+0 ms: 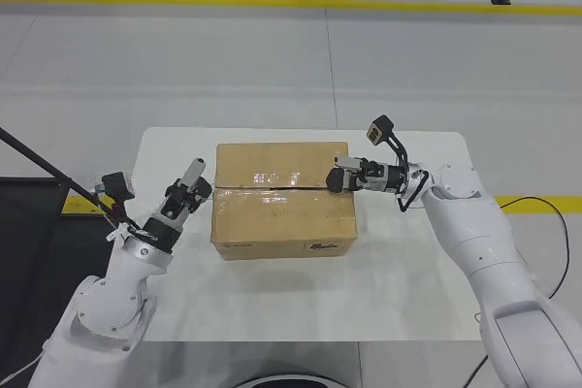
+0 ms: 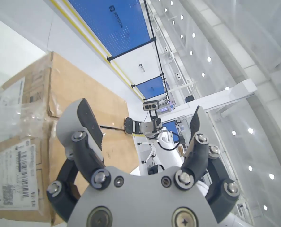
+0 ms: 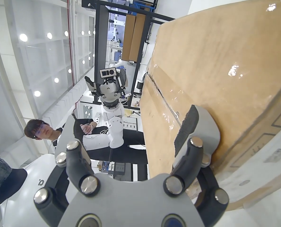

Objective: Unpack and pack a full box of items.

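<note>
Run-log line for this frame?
box closed, taped, on table | left gripper open, beside box end | right gripper open, at opposite end's top seam

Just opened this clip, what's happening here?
A two-armed robot is at a white table with a closed cardboard box, its top seam taped. The left gripper hangs open just off one end of the box. The right gripper, also open, is at the opposite end near the seam. Nothing is held and the box is not yet opened.
</note>
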